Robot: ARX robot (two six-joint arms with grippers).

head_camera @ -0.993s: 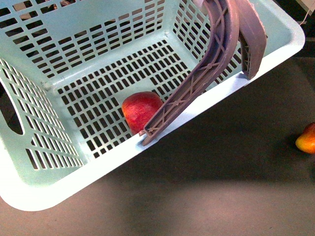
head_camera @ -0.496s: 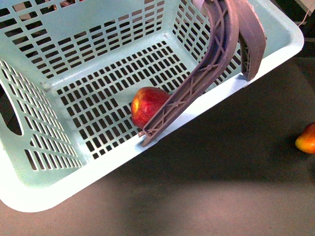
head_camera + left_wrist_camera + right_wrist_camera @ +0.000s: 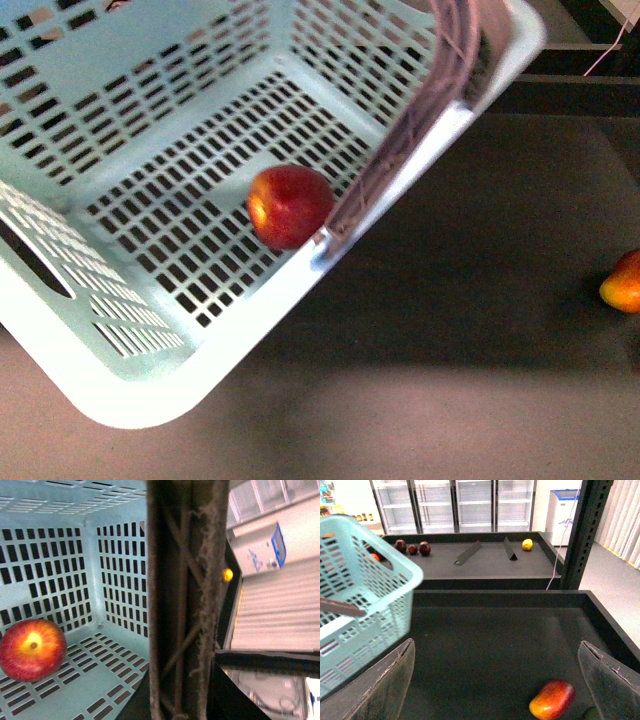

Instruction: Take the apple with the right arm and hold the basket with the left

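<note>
Front view: basket (image 3: 150, 390) has swung round; its right corner now sits further left in the frame.
Apple (image 3: 290, 206): on the basket floor at centre frame, beside the handle (image 3: 420, 110) foot, slightly higher than before.
Left hand: gripping the basket, cannot tell by which part.
Right hand (image 3: 495, 645): spread, empty, over the table (image 3: 485, 630).

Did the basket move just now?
Yes. The basket swung leftward, its far-right corner pulling away from the yellow-orange fruit, which stayed put.
</note>
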